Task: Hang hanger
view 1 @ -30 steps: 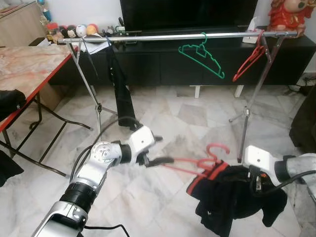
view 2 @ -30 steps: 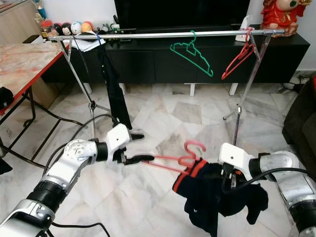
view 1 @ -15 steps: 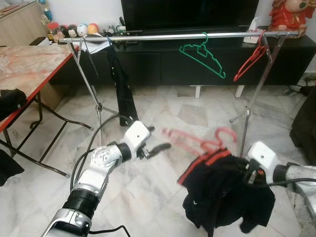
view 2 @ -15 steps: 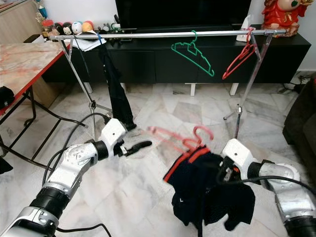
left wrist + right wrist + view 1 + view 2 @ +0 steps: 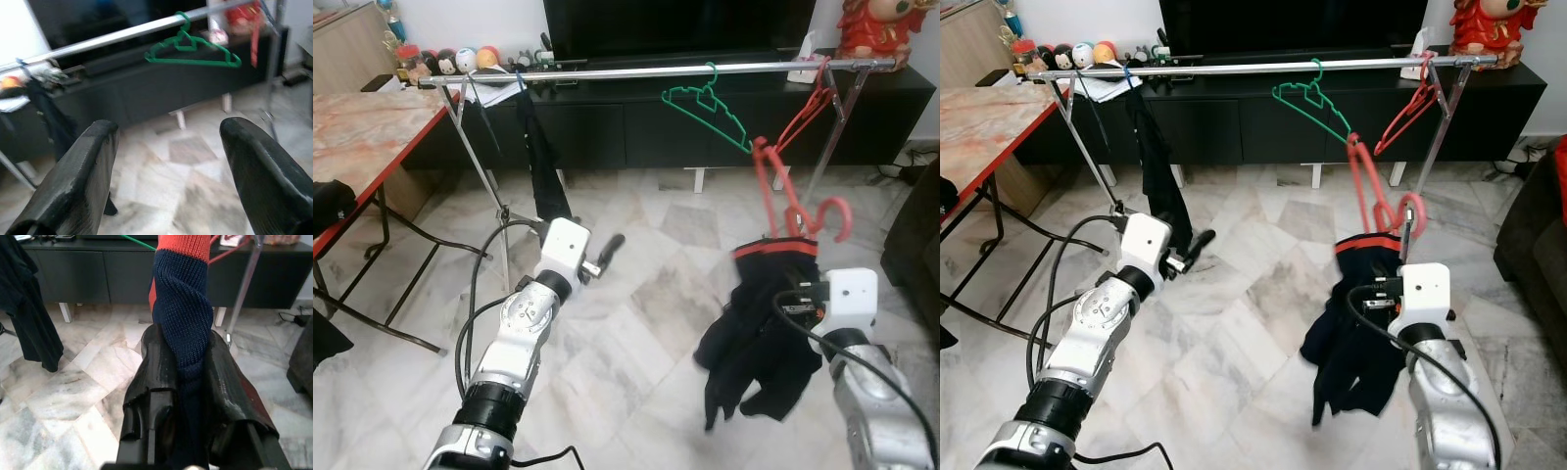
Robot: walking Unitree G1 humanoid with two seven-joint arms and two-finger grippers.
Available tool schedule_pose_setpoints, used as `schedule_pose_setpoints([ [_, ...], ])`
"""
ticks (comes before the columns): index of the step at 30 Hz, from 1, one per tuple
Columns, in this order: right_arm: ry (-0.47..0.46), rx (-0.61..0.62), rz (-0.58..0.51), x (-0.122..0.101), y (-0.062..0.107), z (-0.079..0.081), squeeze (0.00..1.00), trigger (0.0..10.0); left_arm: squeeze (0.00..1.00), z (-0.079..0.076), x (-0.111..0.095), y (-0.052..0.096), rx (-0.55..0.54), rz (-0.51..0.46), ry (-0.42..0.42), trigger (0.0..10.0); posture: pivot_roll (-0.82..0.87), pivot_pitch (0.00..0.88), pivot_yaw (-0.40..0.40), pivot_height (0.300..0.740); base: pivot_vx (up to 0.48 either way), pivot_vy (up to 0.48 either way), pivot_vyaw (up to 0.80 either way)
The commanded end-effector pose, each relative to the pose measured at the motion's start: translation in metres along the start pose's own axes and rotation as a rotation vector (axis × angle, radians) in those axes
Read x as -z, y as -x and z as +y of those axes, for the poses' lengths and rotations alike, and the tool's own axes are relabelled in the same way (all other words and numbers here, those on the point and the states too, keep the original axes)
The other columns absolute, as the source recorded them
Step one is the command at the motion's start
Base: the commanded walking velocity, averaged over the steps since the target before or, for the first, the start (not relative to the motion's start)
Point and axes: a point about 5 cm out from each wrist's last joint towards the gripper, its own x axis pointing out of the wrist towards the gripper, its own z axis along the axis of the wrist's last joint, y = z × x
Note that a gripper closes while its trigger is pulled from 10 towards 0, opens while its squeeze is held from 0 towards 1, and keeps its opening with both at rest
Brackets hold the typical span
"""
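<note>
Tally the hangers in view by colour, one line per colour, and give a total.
Green hanger on the rail: 1
Red hangers: 2, one hanging at the rail's right end, one carrying the dark garment that the right tool grips
Blue hanger at the rail's left end, holding a dark garment: 1
Total: 4
</note>
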Motion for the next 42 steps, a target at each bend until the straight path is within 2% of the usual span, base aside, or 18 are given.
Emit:
schedule_pose_setpoints([
  [1, 0.013, 0.006, -0.073, -0.014, 0.002, 0.005, 0.00, 10.0, 0.00, 0.008, -0.003, 0.005, -0.054, -0.010, -0.020, 10.0, -0.18, 0.000, 0.074, 0.740, 0.000, 0.000, 0.00],
  [3, 0.013, 0.002, -0.071, -0.012, 0.008, 0.010, 0.00, 10.0, 0.00, 0.015, -0.005, 0.011, -0.089, -0.025, -0.058, 10.0, -0.17, 0.000, 0.072, 0.740, 0.000, 0.000, 0.00],
  [5, -0.003, 0.025, -0.073, -0.011, 0.018, 0.009, 0.00, 10.0, 0.00, 0.042, -0.003, 0.030, -0.200, -0.004, -0.111, 10.0, -0.16, 0.000, 0.062, 0.740, 0.000, 0.000, 0.00],
  [8, 0.000, 0.015, -0.071, -0.009, 0.023, 0.009, 0.00, 10.0, 0.00, 0.062, 0.006, 0.048, -0.272, 0.039, -0.150, 10.0, -0.15, 0.000, 0.050, 0.740, 0.000, 0.000, 0.00],
  [12, 0.019, 0.017, -0.055, -0.005, 0.025, 0.006, 0.00, 10.0, 0.00, 0.074, 0.013, 0.064, -0.317, 0.084, -0.165, 10.0, -0.15, 0.000, 0.042, 0.740, 0.000, 0.000, 0.00],
  [17, 0.042, 0.028, -0.049, -0.007, 0.020, -0.001, 0.00, 10.0, 0.00, 0.072, 0.016, 0.070, -0.357, 0.099, -0.125, 10.0, -0.15, 0.000, 0.032, 0.740, 0.000, 0.000, 0.00],
  [26, 0.047, 0.033, -0.068, -0.017, 0.009, -0.008, 0.00, 10.0, 0.00, 0.063, 0.015, 0.062, -0.378, 0.081, -0.072, 10.0, -0.16, 0.000, 0.019, 0.740, 0.000, 0.000, 0.00],
  [36, 0.050, -0.001, -0.082, -0.024, 0.000, 0.001, 0.00, 10.0, 0.00, 0.057, 0.013, 0.059, -0.359, 0.083, -0.051, 10.0, -0.15, 0.000, 0.013, 0.740, 0.000, 0.000, -0.79],
  [39, 0.051, -0.006, -0.083, -0.025, -0.001, 0.002, 0.00, 10.0, 0.00, 0.057, 0.013, 0.058, -0.361, 0.084, -0.030, 10.0, -0.15, 0.000, 0.013, 0.740, 0.000, 0.380, -0.78],
  [42, 0.054, -0.012, -0.083, -0.025, -0.002, 0.003, 0.00, 10.0, 0.00, 0.057, 0.012, 0.057, -0.351, 0.083, -0.043, 10.0, -0.15, 0.000, 0.013, 0.740, 0.000, 0.432, -0.78],
])
